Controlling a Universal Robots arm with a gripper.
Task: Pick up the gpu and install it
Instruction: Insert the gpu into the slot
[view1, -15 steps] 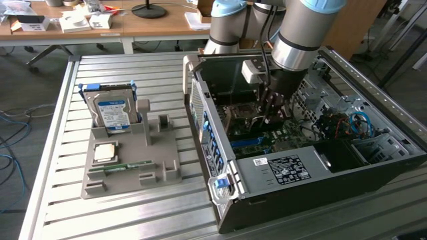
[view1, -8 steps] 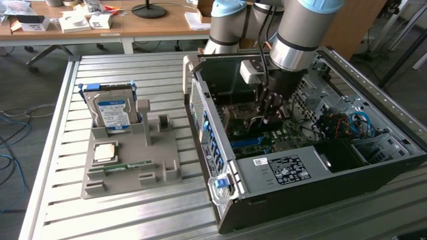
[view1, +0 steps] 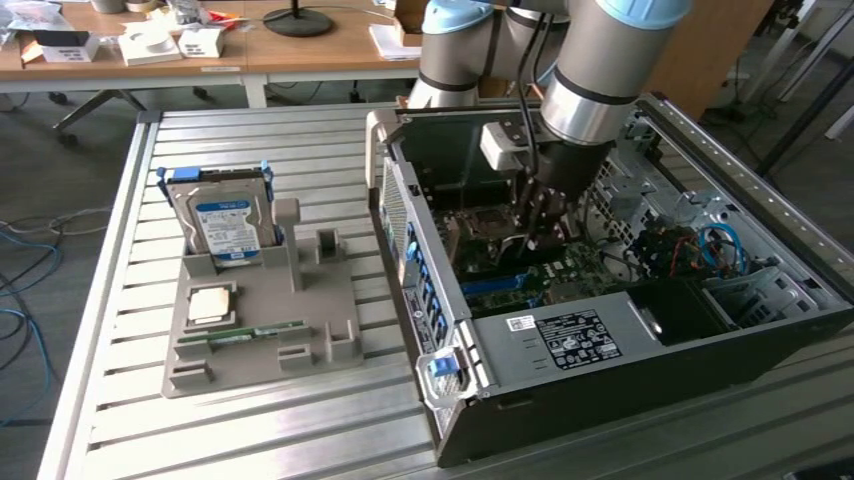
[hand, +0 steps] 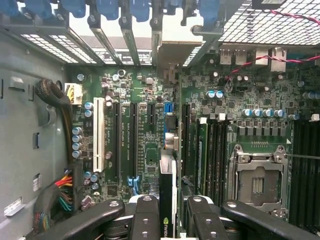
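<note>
Seating the gpu (hand: 167, 185) looks like the step in hand. The tool (hand: 171, 209) pinches it edge-on from both sides, upright, inside the computer case (view1: 667, 355) just above the motherboard (hand: 145, 150). To do it well, I judge the card's lower edge should line up along its long slot, bracket end meeting the rear opening. It should then go straight down under even pressure, without tilting toward the white slot (hand: 100, 142).
</note>
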